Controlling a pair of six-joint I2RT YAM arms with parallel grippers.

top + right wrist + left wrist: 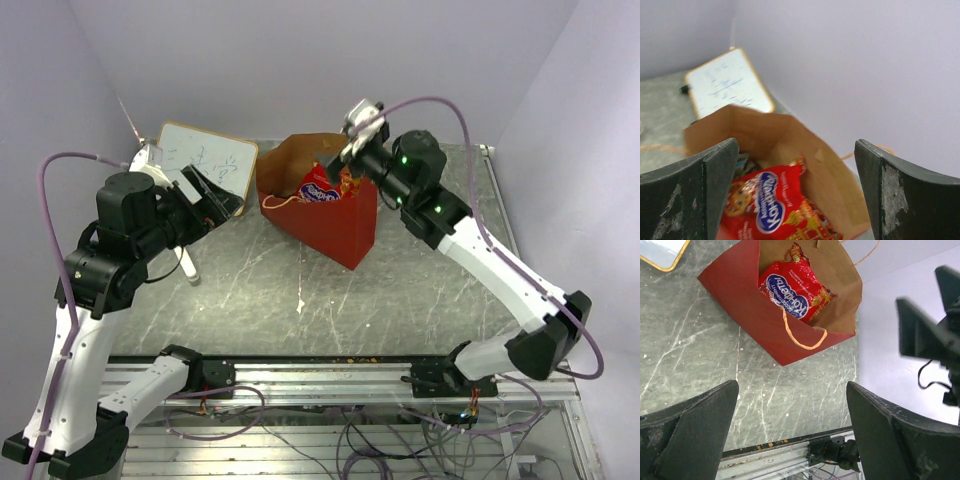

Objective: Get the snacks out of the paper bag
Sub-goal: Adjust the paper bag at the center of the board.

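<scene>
snack packet inside paper bag

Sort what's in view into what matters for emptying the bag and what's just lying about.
For the job:
- red paper bag, open at the top
- large red snack packet, inside the bag

Just lying about:
- white board with tan frame
- white pen-like stick, too small to identify surely

Lower part of red crinkly bag, hidden inside paper bag
</scene>
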